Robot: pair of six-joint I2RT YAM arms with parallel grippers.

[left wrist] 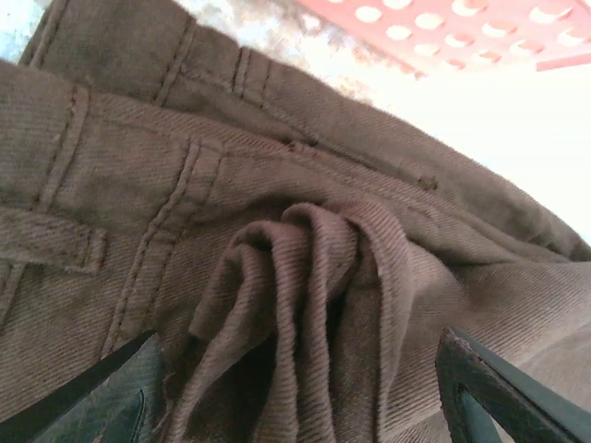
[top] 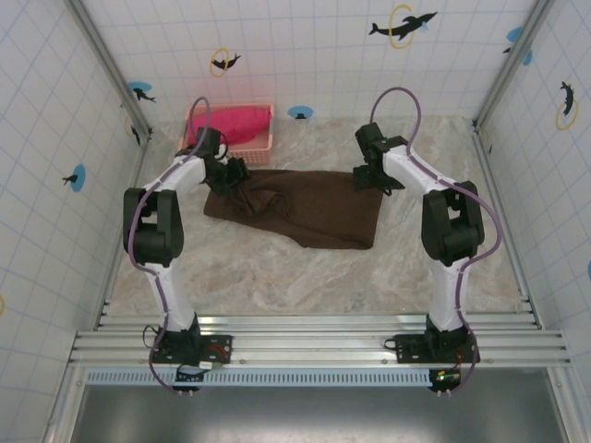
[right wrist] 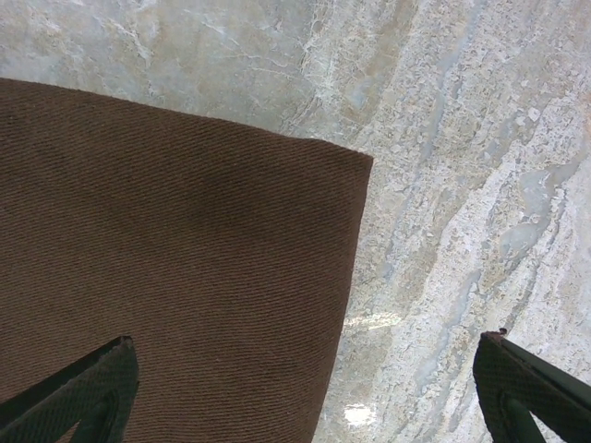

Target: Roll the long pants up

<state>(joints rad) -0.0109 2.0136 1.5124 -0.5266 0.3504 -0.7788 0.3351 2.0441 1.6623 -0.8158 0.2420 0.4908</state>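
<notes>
The long pants lie folded flat across the middle of the marble table, dark brown, with the waistband end at the left. My left gripper hovers low over that left end and is open. In the left wrist view its wide-apart fingers flank a bunched ridge of the pants, below the waistband seams and a belt loop. My right gripper is open over the pants' far right corner. The right wrist view shows that corner under the left finger and bare table under the right one.
A pink basket with a bright pink-red cloth in it stands just behind the left gripper, its perforated rim close to the pants. Tiled walls close in the table on three sides. Bare marble stretches in front of the pants.
</notes>
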